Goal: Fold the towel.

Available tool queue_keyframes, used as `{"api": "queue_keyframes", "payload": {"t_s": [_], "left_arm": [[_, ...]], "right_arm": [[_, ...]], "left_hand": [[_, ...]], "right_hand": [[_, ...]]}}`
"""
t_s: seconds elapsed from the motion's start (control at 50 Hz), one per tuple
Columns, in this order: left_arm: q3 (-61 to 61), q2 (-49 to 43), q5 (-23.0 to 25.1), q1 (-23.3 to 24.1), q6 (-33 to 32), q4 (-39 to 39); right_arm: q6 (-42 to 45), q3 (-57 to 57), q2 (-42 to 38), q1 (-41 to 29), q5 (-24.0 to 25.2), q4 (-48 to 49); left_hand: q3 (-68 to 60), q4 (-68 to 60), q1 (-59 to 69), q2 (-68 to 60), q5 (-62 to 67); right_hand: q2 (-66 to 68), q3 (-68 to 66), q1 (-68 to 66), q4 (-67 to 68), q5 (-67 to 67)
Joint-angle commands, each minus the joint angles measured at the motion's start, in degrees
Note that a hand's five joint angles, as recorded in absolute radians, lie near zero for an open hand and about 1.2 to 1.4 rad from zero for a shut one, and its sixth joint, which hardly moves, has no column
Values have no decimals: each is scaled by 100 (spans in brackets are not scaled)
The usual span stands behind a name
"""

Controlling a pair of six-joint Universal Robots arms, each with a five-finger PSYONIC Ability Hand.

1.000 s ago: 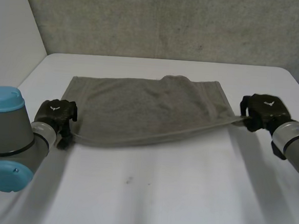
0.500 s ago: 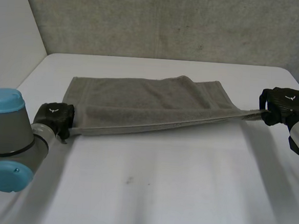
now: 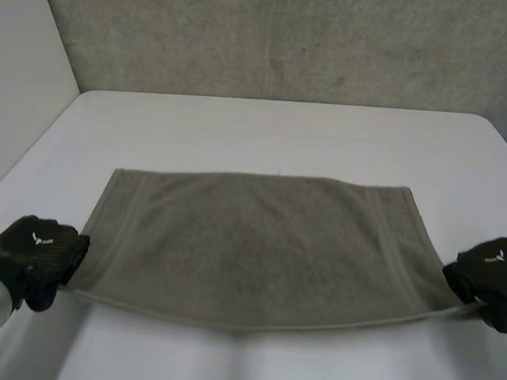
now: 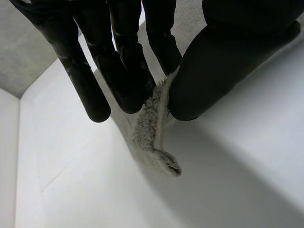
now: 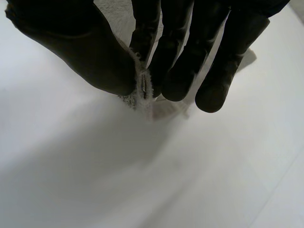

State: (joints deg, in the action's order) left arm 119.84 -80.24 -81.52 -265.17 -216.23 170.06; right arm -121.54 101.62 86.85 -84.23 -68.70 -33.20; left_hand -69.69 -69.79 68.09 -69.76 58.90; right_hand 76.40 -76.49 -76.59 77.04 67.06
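Holding the towel [image 3: 258, 242] by its two near corners is the step in hand, judged from the head view. The towel spans the lower middle of the frame on the white table [image 3: 284, 131]. Its far edge lies flat, and its near edge sags between the hands and appears slightly raised. The left hand [image 3: 36, 249] is at the lower-left corner of the cloth and the right hand [image 3: 491, 272] at the lower-right corner.

Recommended procedure:
1. Maintain equal tension on both corners so the near edge becomes straight.
2. Raise both hands together, then carry the near edge over to the far edge.
3. Align corner on corner before letting go, because a skewed lay would probably leave the fold uneven.

Left wrist view: the left hand [image 4: 118, 57] pinches the towel [image 4: 152, 123] corner between nearly straight fingers and the thumb [image 4: 209, 71]. A short tuft of cloth hangs beyond the fingertips, above the table.

Right wrist view: the right hand [image 5: 180, 57] pinches the towel [image 5: 141, 92] corner between thumb and fingers. Only a thin strip of cloth shows at the pinch, so the grip looks shallow and sharp pulls should be avoided.

Containers: none applicable, as the towel lies directly on the table.
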Motion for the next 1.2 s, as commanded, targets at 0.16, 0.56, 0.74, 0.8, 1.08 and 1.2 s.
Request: {"api": "queue_keyframes", "payload": {"t_s": [0.16, 0.56, 0.74, 0.8, 1.08, 1.2], "left_arm": [[-1144, -1692, 911, -89, 36, 1616], [-5267, -5474, 112, 686, 626, 1961], [-5911, -5889, -259, 712, 652, 1926], [-6016, -5941, -259, 730, 661, 1935], [-5964, -5837, -233, 800, 749, 1952], [-5369, -5004, -250, 783, 1274, 1961]], "right_arm": [[-1382, -1373, -1267, -234, 270, 1368], [-2349, -4921, -4640, -1605, -1152, 2933], [-2181, -5794, -5301, -1614, -1462, 2775], [-2067, -6031, -5460, -1632, -1506, 2766], [-2137, -6145, -5275, -1825, -1576, 2775], [-2769, -5410, -4223, -1755, -1453, 2766]], "left_hand": [[-1031, -1021, 1191, -1024, 1110], [-1031, -1021, 1191, -1024, 1110], [-1031, -1021, 1191, -1024, 1110], [-1031, -1021, 1191, -1024, 1110], [5969, 5979, -5809, 5976, -5890], [5969, 5979, -5809, 5976, -5890]], "right_hand": [[360, -351, -341, 296, 294], [360, -351, -341, 296, 294], [360, -351, -341, 296, 294], [360, -351, -341, 296, 294], [-6640, 6649, 6659, -6704, -6706], [-6640, 6649, 6659, -6704, -6706]]}}
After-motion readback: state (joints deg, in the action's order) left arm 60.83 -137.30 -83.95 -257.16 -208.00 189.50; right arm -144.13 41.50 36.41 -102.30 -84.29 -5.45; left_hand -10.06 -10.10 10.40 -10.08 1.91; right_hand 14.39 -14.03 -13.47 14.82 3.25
